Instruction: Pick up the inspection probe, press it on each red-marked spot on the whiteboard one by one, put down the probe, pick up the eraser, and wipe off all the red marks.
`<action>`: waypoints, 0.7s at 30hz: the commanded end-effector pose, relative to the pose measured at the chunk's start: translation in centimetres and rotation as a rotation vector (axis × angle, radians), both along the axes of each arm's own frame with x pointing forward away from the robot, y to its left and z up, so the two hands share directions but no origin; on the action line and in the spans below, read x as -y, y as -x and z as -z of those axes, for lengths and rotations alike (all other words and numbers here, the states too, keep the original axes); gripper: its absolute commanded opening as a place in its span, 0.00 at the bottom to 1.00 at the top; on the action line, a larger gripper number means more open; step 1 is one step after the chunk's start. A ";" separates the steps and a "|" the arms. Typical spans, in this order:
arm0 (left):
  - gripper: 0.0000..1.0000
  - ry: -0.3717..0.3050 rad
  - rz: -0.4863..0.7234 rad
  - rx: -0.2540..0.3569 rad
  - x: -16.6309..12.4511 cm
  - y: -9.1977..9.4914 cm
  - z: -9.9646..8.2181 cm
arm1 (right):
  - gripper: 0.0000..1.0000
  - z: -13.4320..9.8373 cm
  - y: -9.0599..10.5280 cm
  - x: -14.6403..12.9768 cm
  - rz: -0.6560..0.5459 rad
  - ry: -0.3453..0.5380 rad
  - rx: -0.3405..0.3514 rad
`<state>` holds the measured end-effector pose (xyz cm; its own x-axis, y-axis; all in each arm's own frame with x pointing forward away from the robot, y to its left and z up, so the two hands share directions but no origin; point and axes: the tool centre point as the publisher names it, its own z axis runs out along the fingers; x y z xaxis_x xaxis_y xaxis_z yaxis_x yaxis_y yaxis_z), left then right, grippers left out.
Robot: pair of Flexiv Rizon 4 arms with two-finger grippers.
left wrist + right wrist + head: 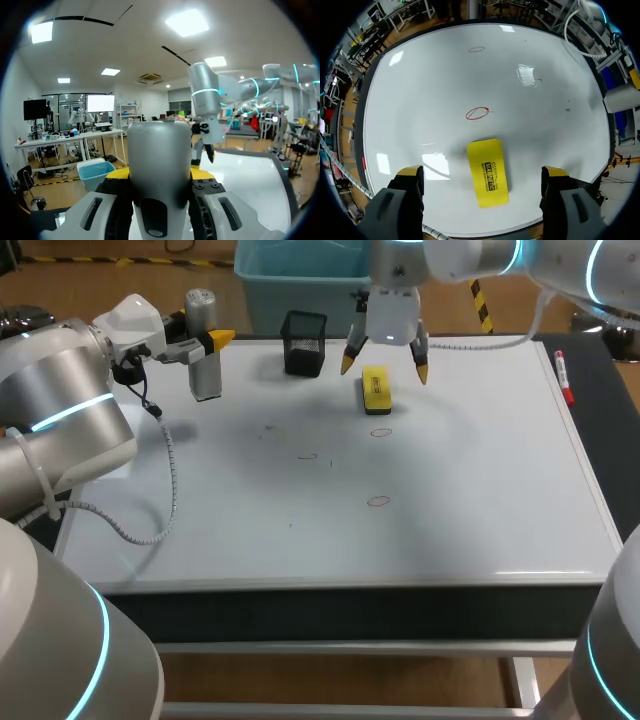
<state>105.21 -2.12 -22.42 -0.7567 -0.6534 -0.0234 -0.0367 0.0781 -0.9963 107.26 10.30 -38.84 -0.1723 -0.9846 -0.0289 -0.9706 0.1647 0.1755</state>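
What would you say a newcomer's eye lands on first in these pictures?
The bright yellow eraser at the whiteboard's far middle, with the right gripper open directly above it. Next, the left gripper clamped on the grey inspection probe, standing upright at the far left corner. Faint red marks dot mid-board.

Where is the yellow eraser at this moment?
In the head view, the eraser lies flat on the whiteboard near its far edge, right of the black mesh cup, under the open fingers of the right gripper, close to a red mark.
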 end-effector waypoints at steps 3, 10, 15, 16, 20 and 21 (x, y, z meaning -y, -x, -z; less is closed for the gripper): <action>0.00 0.002 -0.004 0.003 0.1 0.0 0.0 | 1.00 0.9 -0.2 -0.9 -0.002 0.003 -0.006; 0.00 0.002 -0.004 0.003 0.1 0.0 0.0 | 1.00 2.1 -0.1 -1.3 0.003 0.014 -0.010; 0.00 0.002 -0.004 0.003 0.1 0.0 0.0 | 1.00 2.9 -0.1 -1.4 0.002 0.012 -0.021; 0.00 0.002 -0.004 0.003 0.1 0.0 0.0 | 1.00 3.0 -0.1 -1.4 0.001 0.012 -0.021; 0.00 0.002 -0.004 0.003 0.1 0.0 0.0 | 1.00 3.4 -0.2 -1.5 -0.011 0.013 -0.008; 0.00 0.002 -0.004 0.003 0.1 0.0 0.0 | 1.00 3.4 -0.3 -1.4 -0.012 0.010 -0.005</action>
